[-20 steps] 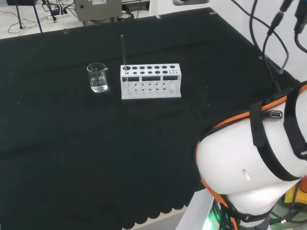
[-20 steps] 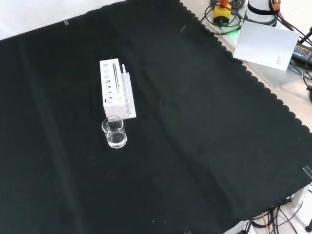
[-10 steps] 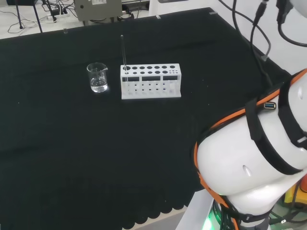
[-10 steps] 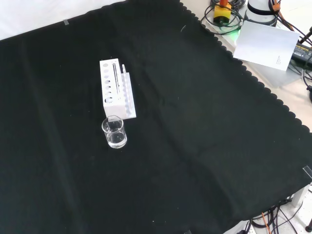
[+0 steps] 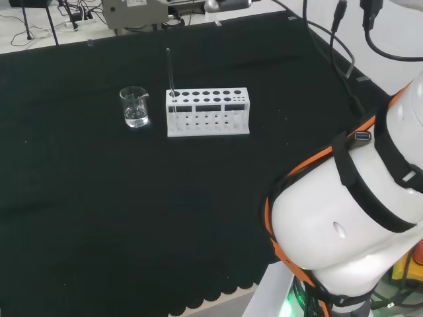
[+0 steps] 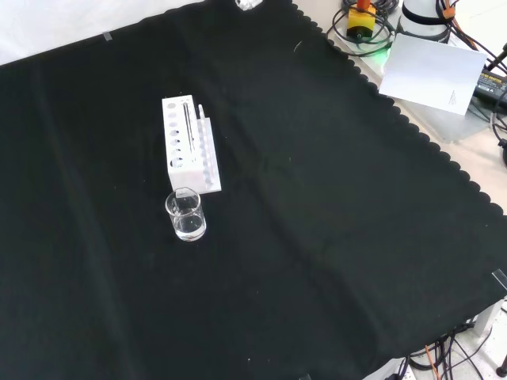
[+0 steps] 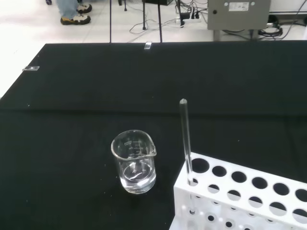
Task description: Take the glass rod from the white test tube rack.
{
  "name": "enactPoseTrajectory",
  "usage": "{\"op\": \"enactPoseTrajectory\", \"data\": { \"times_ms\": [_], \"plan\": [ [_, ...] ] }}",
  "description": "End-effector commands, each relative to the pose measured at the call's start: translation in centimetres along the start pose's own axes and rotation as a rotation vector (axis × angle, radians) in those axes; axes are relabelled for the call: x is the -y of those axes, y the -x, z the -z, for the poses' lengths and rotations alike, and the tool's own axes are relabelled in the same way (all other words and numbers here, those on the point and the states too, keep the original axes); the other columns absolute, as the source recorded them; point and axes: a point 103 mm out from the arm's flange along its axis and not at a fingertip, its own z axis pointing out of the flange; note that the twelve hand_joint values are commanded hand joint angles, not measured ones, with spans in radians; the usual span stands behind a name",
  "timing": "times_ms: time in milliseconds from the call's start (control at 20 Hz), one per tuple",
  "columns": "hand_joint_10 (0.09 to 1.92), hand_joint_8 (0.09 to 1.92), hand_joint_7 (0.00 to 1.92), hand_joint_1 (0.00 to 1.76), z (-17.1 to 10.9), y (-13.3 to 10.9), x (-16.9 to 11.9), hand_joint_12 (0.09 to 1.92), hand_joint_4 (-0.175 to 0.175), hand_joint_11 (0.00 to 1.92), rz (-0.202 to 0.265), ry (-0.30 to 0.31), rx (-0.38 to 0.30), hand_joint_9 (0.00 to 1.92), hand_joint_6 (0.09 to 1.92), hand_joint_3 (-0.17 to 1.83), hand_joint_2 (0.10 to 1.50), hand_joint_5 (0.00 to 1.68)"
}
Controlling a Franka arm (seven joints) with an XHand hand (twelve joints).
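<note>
In the head view, a beaker [image 5: 135,107] (a little clear liquid inside) stands left of the rack [image 5: 207,111]; the rod [image 5: 170,71] stands upright in the rack's leftmost hole. The robot hand's state cannot be told.

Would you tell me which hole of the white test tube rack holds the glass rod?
The front-row end hole nearest the beaker: the glass rod stands upright in it, while the white test tube rack's other holes are empty.

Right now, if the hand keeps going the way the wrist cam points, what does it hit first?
Probably the bare black cloth beyond the beaker, with the glass rod, standing upright in the end hole of the white test tube rack, to the right of that line. Depth is unclear, so this is a guess.
</note>
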Motion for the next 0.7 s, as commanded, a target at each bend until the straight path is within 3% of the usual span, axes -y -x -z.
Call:
{"op": "enactPoseTrajectory", "data": {
  "times_ms": [50,350,700],
  "plan": [
    [0.92,0.95,0.17,0.57,-1.4,-0.2,-1.5,1.47,-0.175,0.11,0.033,-0.015,-0.011,0.40,0.09,0.48,0.93,0.23],
    [0.92,0.95,0.20,0.57,-3.1,0.0,-3.9,1.47,-0.175,0.13,0.060,-0.019,-0.029,0.42,0.09,0.48,0.93,0.25],
    [0.91,0.96,0.25,0.58,-5.1,1.1,-5.3,1.47,-0.175,0.17,0.054,-0.038,-0.053,0.46,0.09,0.48,0.93,0.29]
  ]
}}
